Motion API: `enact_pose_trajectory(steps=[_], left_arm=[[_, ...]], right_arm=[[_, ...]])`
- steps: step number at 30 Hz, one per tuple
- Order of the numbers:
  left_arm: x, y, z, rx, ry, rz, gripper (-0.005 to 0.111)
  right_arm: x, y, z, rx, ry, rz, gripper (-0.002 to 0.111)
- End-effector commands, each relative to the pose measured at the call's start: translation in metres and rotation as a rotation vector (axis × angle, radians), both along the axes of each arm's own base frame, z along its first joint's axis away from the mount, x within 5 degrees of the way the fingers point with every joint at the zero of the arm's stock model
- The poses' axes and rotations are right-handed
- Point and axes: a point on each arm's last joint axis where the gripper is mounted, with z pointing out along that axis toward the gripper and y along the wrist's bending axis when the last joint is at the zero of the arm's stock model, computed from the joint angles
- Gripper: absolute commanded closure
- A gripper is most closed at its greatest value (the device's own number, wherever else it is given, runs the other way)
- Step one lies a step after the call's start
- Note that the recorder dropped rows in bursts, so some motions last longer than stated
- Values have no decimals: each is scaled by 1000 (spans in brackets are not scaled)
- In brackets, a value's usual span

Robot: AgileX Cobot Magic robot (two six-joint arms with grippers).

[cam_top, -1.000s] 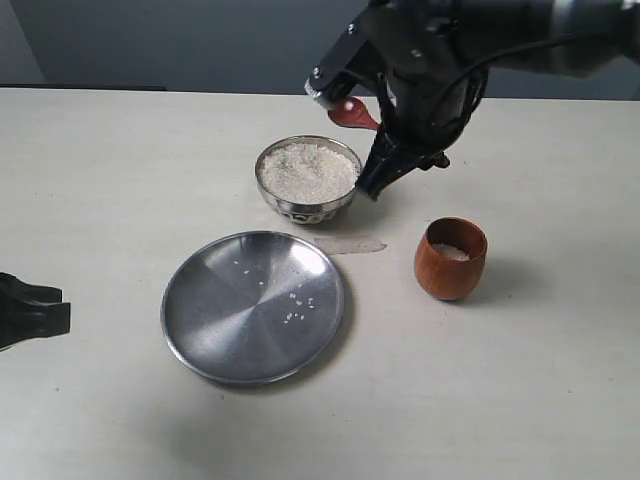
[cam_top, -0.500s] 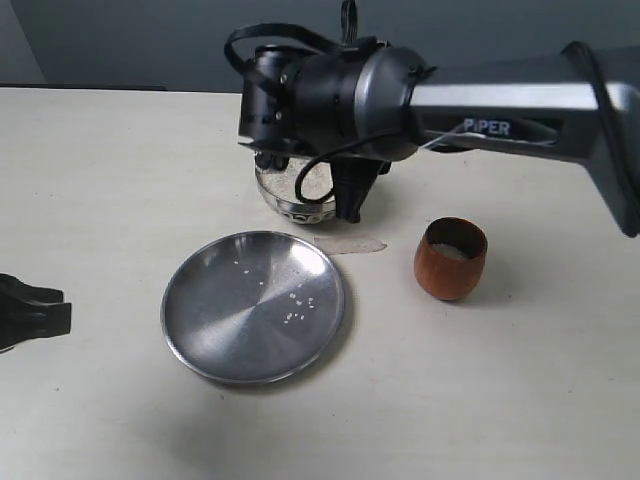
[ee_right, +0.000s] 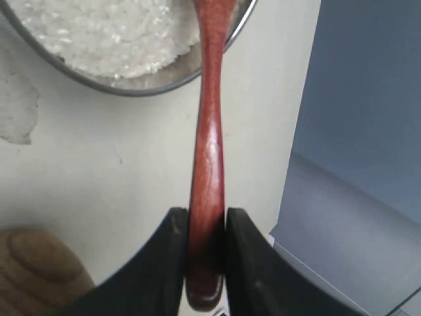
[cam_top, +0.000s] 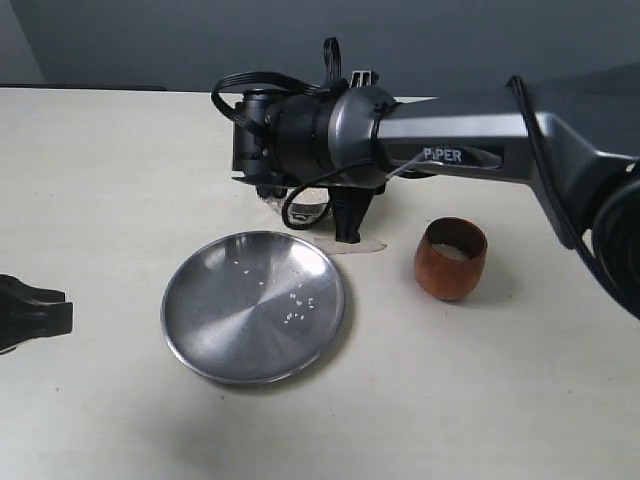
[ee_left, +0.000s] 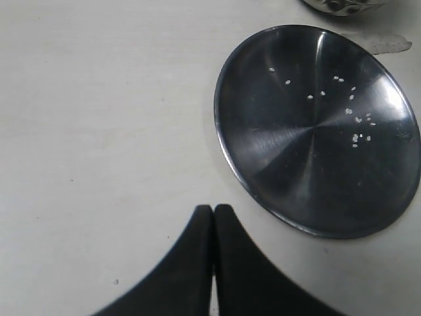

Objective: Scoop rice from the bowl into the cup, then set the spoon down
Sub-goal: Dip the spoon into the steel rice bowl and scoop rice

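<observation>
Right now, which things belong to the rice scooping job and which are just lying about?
In the job: rice, bowl, cup, spoon, right end effector holding the spoon.
Lying about: plate with stray grains, smear, shut left end effector.

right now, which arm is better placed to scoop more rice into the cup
Right. The right hand grips the spoon, which reaches over the bowl of rice. The left hand sits shut and empty by the plate, away from the bowl.

Your pale table [cam_top: 100, 150] carries a flat round steel plate [cam_top: 215, 325], a dimpled steel bowl [ee_left: 342, 5] nearer the far edge, and a reddish-brown wooden cup [cam_top: 450, 268].
</observation>
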Motion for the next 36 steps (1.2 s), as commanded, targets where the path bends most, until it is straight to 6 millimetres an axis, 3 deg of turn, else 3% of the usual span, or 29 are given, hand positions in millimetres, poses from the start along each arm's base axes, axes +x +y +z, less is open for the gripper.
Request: enact_pose_trajectory(steps=[1,12,17,28,36], left_arm=[[1,0,2,-4,-10,3,106],[1,0,2,-2,-14,3,106],[1,0,2,0,-14,2,106],[1,0,2,2,-15,0,106],[1,0,2,9,-13,-4,106]], right_arm=[[-1,2,-1,3,5,-6,109],[-8,3,-7,92,62,-85,109],[-8,-1,13,182,6,-146,109],[-14,-2,11,309,114,-242,109],[-7,-16,28,428,88,-331,109]])
